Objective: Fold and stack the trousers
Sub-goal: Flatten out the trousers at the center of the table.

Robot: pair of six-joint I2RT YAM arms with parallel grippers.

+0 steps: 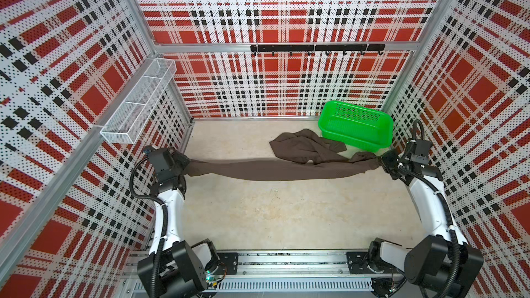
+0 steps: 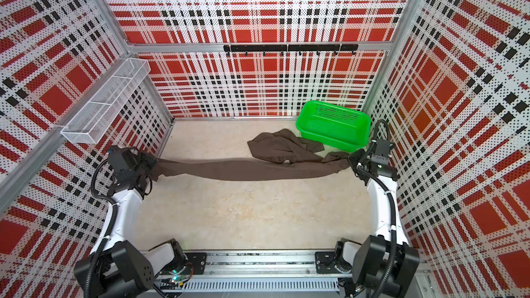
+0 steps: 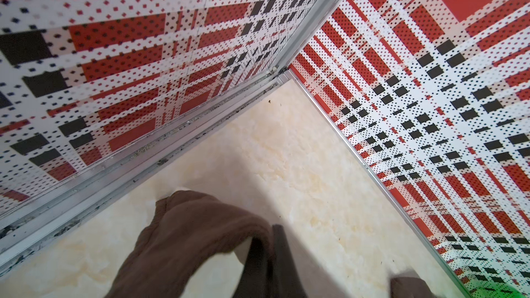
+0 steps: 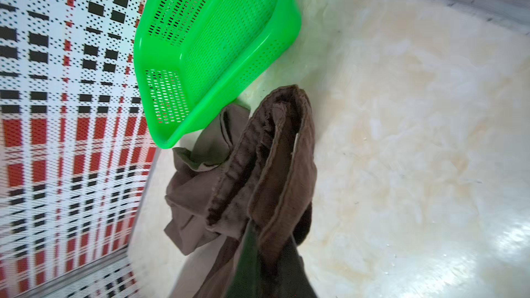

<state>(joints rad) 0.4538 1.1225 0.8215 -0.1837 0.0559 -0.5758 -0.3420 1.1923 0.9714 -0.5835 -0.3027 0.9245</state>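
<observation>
The dark brown trousers [image 1: 266,171] hang as a sagging band across the floor between my two grippers, in both top views [image 2: 243,171]. The rest lies crumpled on the floor [image 1: 304,144] beside the basket. At the left wall my left gripper [image 1: 187,164] [image 2: 155,165] is shut on one end. The left wrist view shows the cloth [image 3: 186,233] pinched between its fingers [image 3: 259,265]. Near the right wall my right gripper [image 1: 380,159] [image 2: 350,158] is shut on the other end. In the right wrist view a thick seamed edge [image 4: 275,167] loops out of that gripper [image 4: 271,243].
A green perforated basket [image 1: 355,140] [image 2: 334,139] [image 4: 218,38] stands in the back right corner, touching the crumpled cloth. A white wire shelf [image 1: 137,104] hangs on the left wall. A black hook rail [image 1: 315,48] runs along the back wall. The cream floor [image 1: 272,213] lies bare in front of the cloth.
</observation>
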